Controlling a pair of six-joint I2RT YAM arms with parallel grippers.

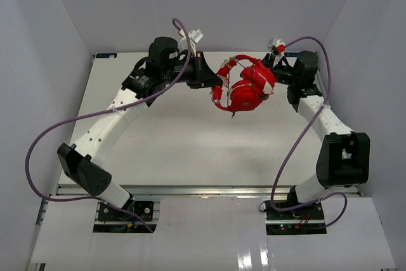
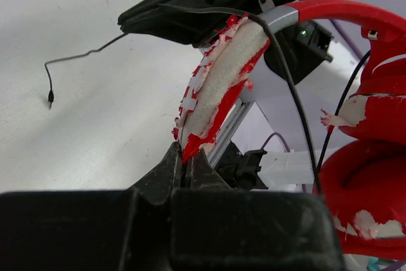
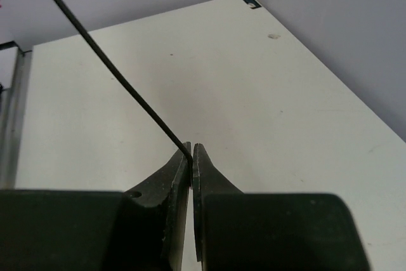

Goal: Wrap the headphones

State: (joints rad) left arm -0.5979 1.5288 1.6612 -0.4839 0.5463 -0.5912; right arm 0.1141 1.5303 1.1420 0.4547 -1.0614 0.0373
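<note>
Red headphones point(image 1: 246, 87) hang above the table point(image 1: 190, 150), over its far half. Left gripper point(image 2: 189, 163) pinches the headband point(image 2: 222, 74); right gripper point(image 3: 191, 150) pinches the cable point(image 3: 114, 74). Recommended: taut cable, even turns round the headband.

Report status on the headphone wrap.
Both shut: left hand on the headband, right hand on the cable. The headphones hang between them. No obstruction seen.

No legible txt, labels, brands, nos. or signs in any view
</note>
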